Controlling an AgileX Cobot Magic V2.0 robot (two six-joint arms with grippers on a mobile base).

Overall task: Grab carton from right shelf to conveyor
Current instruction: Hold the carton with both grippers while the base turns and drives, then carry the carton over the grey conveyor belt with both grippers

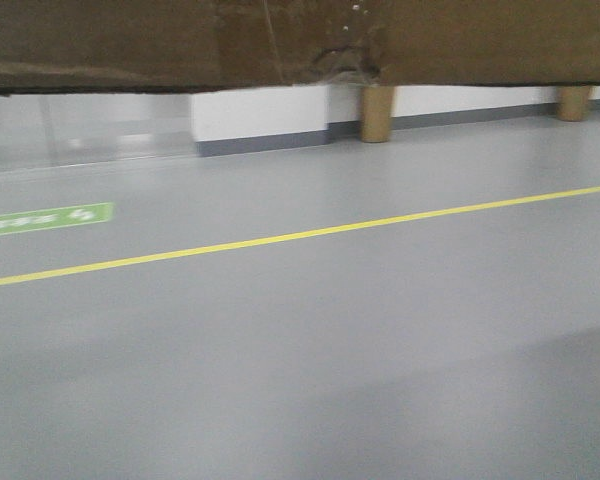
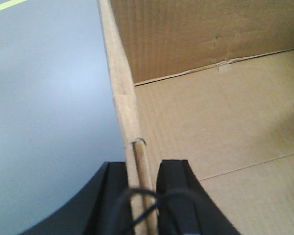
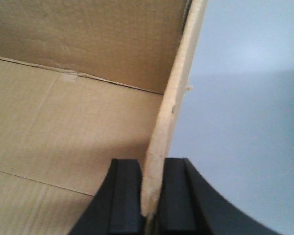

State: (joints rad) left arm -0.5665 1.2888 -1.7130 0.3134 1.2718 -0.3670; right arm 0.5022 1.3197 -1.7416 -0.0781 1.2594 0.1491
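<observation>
We find the left gripper clamped on the left wall of the carton, one finger on each face. The right gripper pinches the right wall likewise. The carton is plain brown corrugated board, open-topped, with creased floor flaps. In the front view it blocks the 12 o'clock edge, its taped seam torn, above the grey floor. Beyond lie a yellow line, a green marking at 9 o'clock, then a white wall.

Black claws, thin black cable.
</observation>
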